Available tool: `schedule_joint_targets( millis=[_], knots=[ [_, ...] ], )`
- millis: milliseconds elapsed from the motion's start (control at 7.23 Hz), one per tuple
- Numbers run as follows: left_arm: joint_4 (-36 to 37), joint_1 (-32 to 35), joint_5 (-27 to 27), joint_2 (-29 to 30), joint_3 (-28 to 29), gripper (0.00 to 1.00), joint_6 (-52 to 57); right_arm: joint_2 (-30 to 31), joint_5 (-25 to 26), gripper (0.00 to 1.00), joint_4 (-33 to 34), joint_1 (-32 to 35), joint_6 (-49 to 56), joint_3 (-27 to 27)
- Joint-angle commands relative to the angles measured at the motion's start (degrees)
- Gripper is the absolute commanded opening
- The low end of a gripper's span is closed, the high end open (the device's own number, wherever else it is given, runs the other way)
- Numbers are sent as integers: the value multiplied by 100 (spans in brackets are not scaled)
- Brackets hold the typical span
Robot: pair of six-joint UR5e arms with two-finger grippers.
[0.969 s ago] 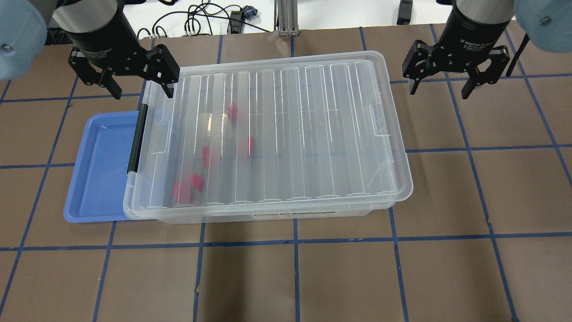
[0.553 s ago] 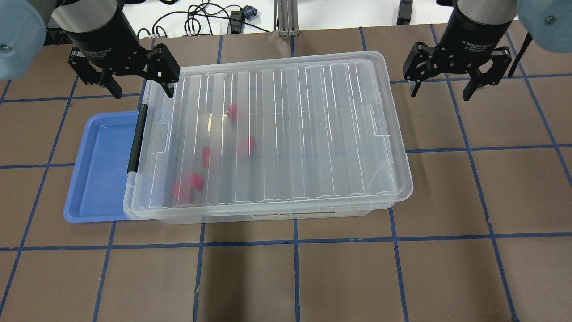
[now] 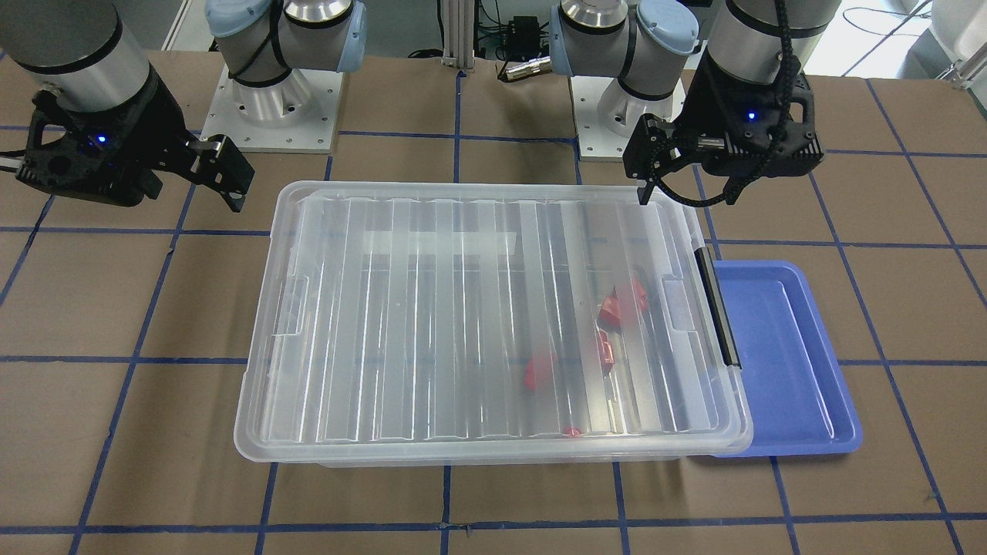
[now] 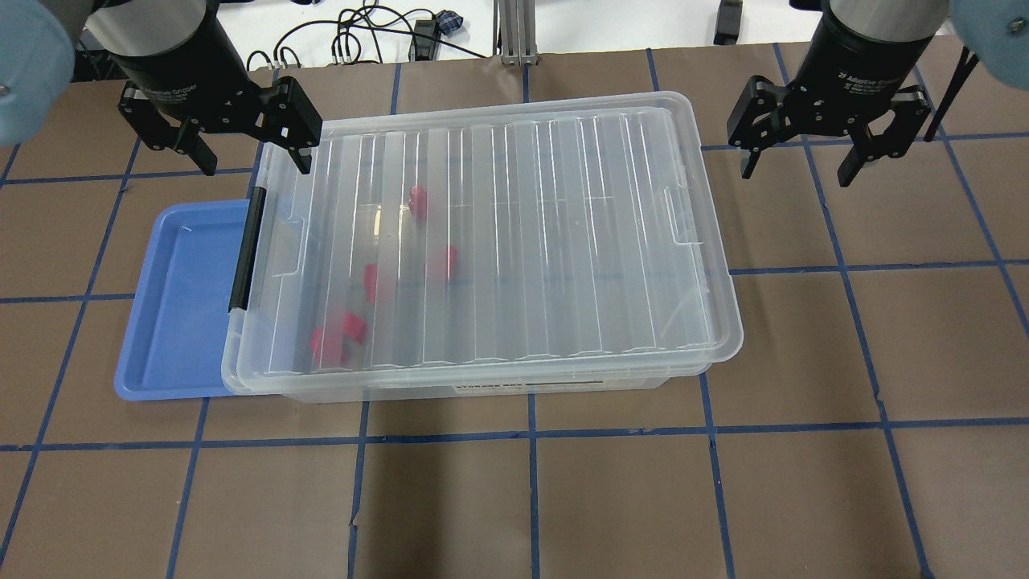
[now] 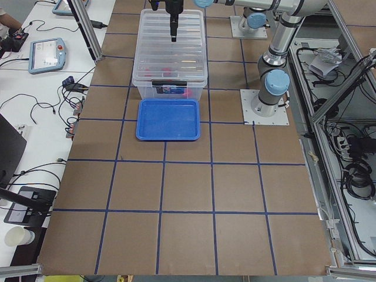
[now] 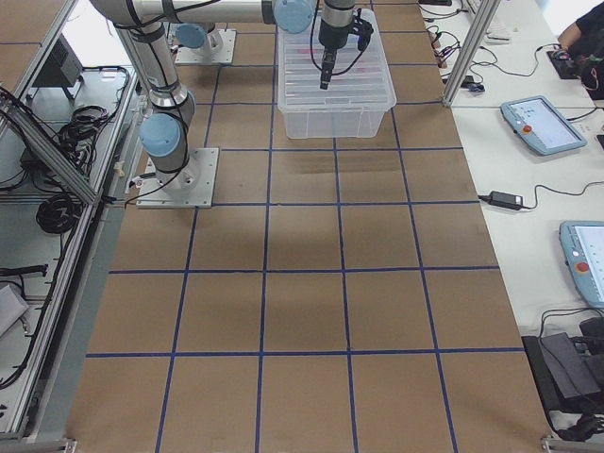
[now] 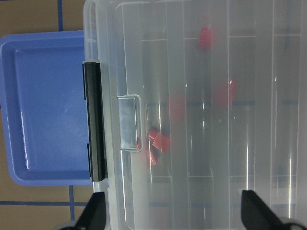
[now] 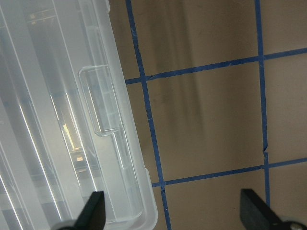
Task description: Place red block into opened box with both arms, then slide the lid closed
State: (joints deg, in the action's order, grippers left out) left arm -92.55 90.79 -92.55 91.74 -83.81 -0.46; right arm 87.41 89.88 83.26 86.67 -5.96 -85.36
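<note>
- Lid [image 4: 522, 241] lies flat over the clear box [image 4: 482, 392], covering it.
- Red blocks [image 4: 338, 334] sit inside near the black handle [image 4: 247, 249] end, which adjoins a blue tray [image 4: 181, 322].
- Left pincer [image 4: 253, 165] and right pincer [image 4: 796, 175] hang released, empty, by the far corners.

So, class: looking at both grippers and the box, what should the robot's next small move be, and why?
Probably just lift the left gripper and right gripper clear: both hang open, holding nothing, the lid already covers the box, and red blocks lie inside under it.
</note>
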Motion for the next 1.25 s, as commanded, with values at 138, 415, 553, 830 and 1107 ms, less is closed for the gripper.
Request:
schedule_joint_targets(
  millis=[138,415,553,830,1107],
  knots=[
    [9,-9,26,2,-4,100,-16,48,-14,100,5,130,-10,10],
    [9,-26,26,-7,-4,100,-51,48,22,100,-12,157,-19,-7],
    [9,-18,26,-7,-4,100,-51,48,65,100,-21,157,-114,-51],
    [9,-9,18,-7,-4,100,-51,31,-13,100,-3,148,-177,-16],
    [9,0,17,-16,-4,100,-60,48,-23,100,-3,139,-124,2]
  ],
)
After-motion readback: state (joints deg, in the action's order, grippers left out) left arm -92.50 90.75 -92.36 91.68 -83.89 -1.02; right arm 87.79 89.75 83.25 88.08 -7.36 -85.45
